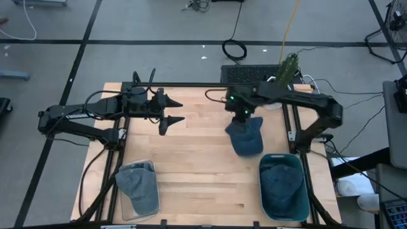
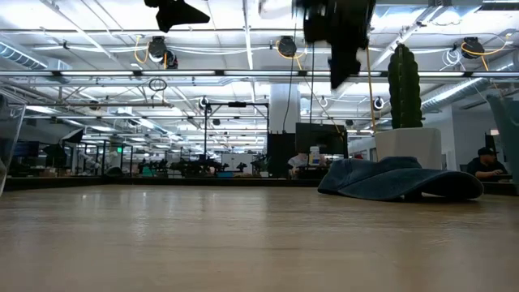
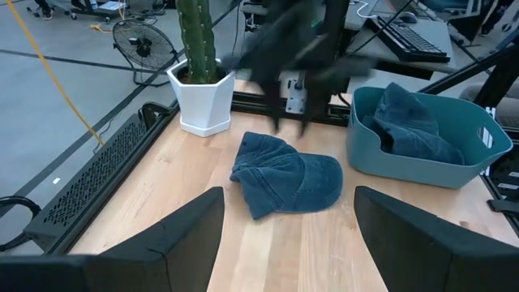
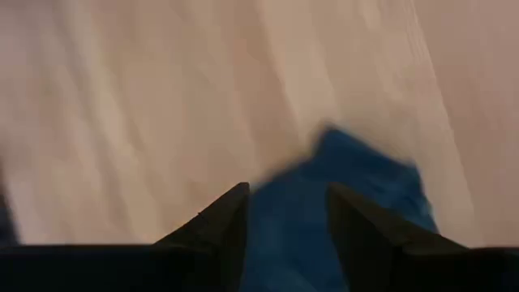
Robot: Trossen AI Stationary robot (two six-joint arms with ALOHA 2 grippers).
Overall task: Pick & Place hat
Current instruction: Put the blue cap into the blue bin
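Observation:
A dark blue hat lies flat on the wooden table, right of centre; it also shows in the low view and the left wrist view. My right gripper hangs above the hat's far end, pointing steeply down. Its fingers are open, and the hat shows below and between them, clear of them. My left gripper waits open over the table's far left part, well above the surface, facing the hat.
A teal bin at the near right holds another blue hat. A clear bin at the near left holds a grey-blue hat. A cactus in a white pot stands at the far right edge. Bare wood lies between the bins.

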